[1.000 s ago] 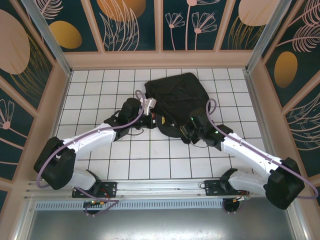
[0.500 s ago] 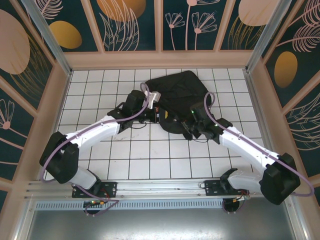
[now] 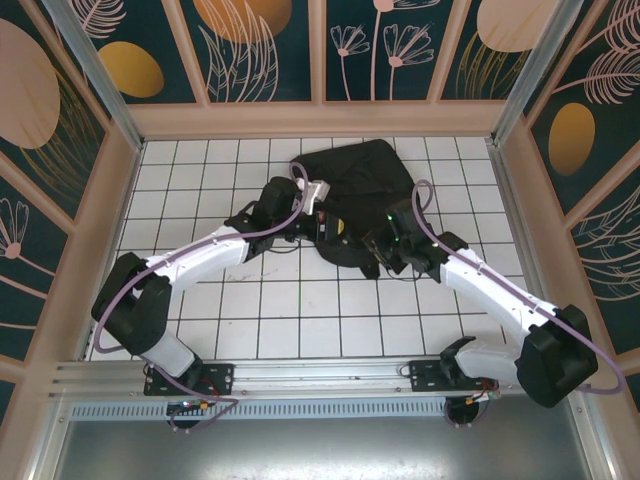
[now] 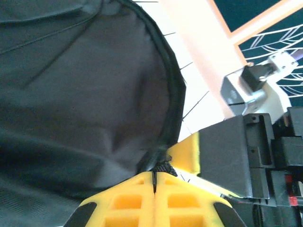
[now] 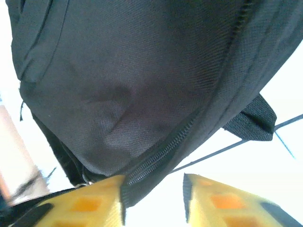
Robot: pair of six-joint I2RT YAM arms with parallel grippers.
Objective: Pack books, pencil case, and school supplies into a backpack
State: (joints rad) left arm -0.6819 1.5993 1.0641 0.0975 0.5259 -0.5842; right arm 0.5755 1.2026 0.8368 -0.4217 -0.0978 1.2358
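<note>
The backpack (image 3: 362, 178) lies toward twelve o'clock on the surface (image 3: 200, 170). The left jaws are clenched on its rim seam (image 4: 173, 94); the right jaws stand released beside the zip (image 5: 161, 151). Best to hold the left pinch taut while the right regrips at the zip.

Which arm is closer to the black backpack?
Left. The left end effector is shut on the backpack at its edge; the right end effector is open beside its zip edge.

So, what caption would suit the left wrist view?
The left hand shut on the rim of the black backpack.
</note>
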